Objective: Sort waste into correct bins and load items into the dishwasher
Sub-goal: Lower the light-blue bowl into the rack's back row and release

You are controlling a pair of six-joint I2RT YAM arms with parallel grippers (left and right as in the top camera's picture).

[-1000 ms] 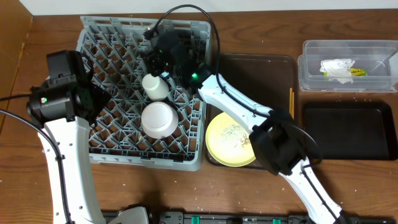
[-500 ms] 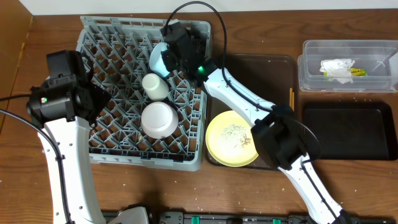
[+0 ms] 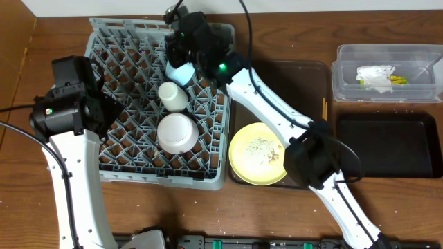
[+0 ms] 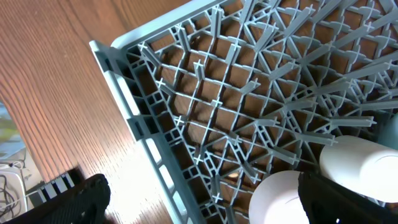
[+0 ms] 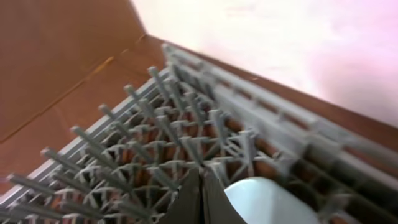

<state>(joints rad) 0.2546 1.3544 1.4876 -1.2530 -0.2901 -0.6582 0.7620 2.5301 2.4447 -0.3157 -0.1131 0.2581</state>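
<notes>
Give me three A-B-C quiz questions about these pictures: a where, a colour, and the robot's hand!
1. Where is the yellow plate? A) brown tray B) grey rack C) clear tub
2. The bowl by the right hand is: A) red B) light blue C) black
3. The right hand's fingers are: A) wide apart B) gripping chopsticks C) shut together
Answers: 1A, it lies on the tray; 2B, pale blue shows beside the hand; 3C, no gap shows between them.
</notes>
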